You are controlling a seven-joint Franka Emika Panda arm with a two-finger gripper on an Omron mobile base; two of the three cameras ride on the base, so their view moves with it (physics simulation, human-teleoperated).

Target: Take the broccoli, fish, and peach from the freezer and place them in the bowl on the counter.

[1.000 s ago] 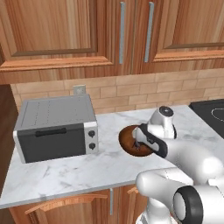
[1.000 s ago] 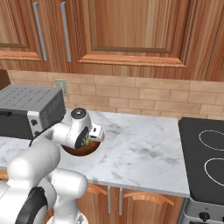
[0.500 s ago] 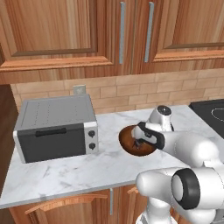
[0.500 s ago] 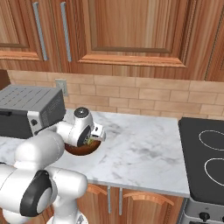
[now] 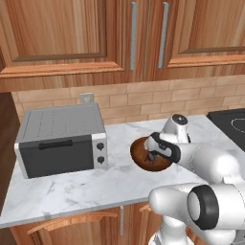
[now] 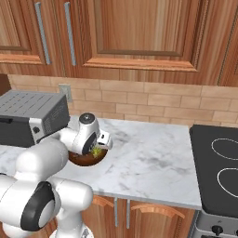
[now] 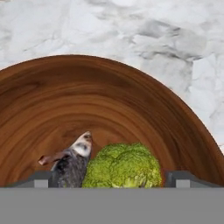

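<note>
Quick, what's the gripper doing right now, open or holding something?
Gripper: open, holding nothing; its fingers stand wide on either side of the broccoli lying in the bowl beside the fish.

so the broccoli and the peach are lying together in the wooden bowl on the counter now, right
Not quite. The hand view shows the broccoli lying beside the fish, not a peach, in the wooden bowl. The bowl does sit on the counter, and the gripper hangs open just above the two.
</note>
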